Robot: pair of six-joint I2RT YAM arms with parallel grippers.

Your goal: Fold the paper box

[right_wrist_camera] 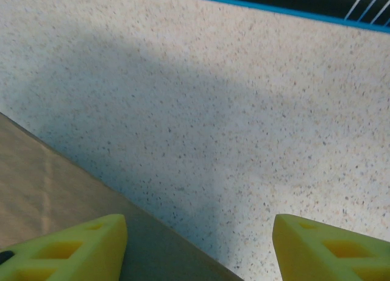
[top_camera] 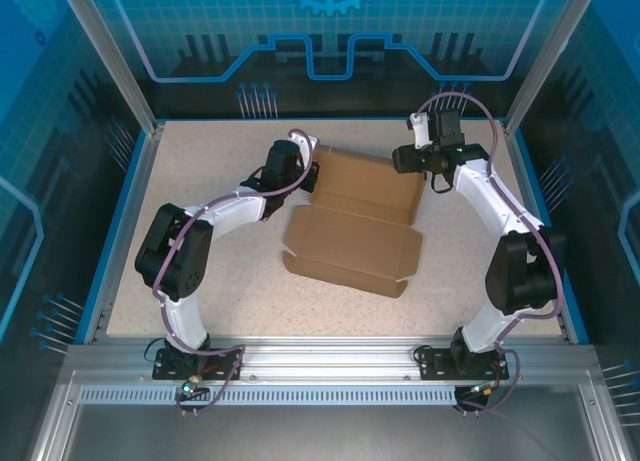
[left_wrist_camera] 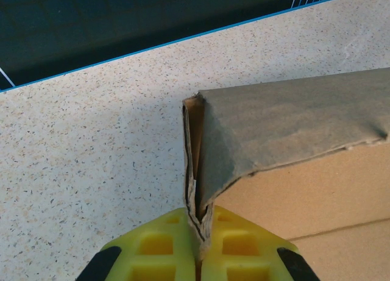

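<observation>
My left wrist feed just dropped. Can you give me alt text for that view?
The left gripper, yellow and shut, pinches a folded, upright edge of the brown paper box. The rest of the cardboard spreads away to the right, over a speckled table.

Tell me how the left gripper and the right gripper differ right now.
The left gripper is shut, while the right gripper stands open. The left gripper pinches a raised flap of the paper box; the right gripper holds nothing, hanging above the box's edge and the table. Both have yellow fingers and sit at the box's far side.
</observation>
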